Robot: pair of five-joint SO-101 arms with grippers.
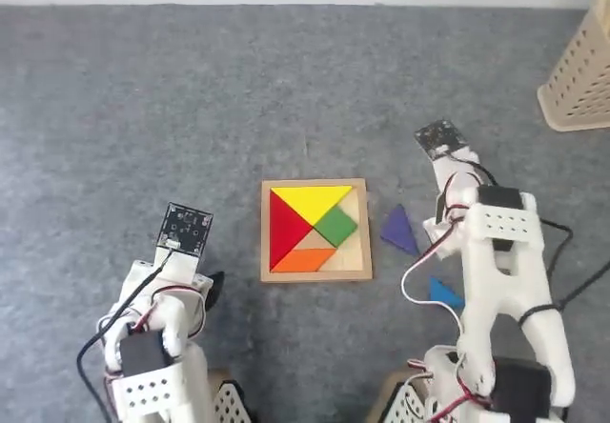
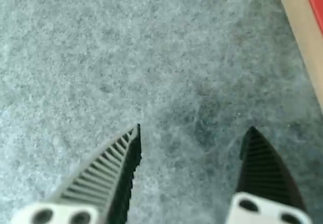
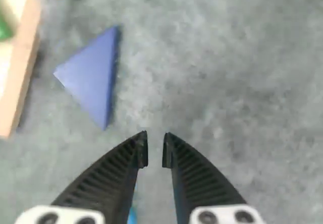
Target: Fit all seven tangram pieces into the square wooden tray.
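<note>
The square wooden tray (image 1: 266,237) lies mid-table holding a yellow triangle (image 1: 311,201), a red triangle (image 1: 285,231), a green square (image 1: 335,225) and an orange piece (image 1: 303,261). A purple triangle (image 1: 398,230) (image 3: 92,82) lies on the carpet just right of the tray. A blue piece (image 1: 445,293) sits partly under the right arm. My right gripper (image 3: 154,147) hovers over bare carpet beside the purple triangle, fingers almost together with nothing between them. My left gripper (image 2: 193,133) (image 1: 212,292) stands open over the carpet left of the tray, whose edge (image 2: 302,35) shows nearby.
A pale perforated basket (image 1: 581,70) stands at the far right corner. Grey carpet covers the table, with wide free room behind and to the left of the tray. The tray's wooden edge (image 3: 21,70) lies left of the purple triangle.
</note>
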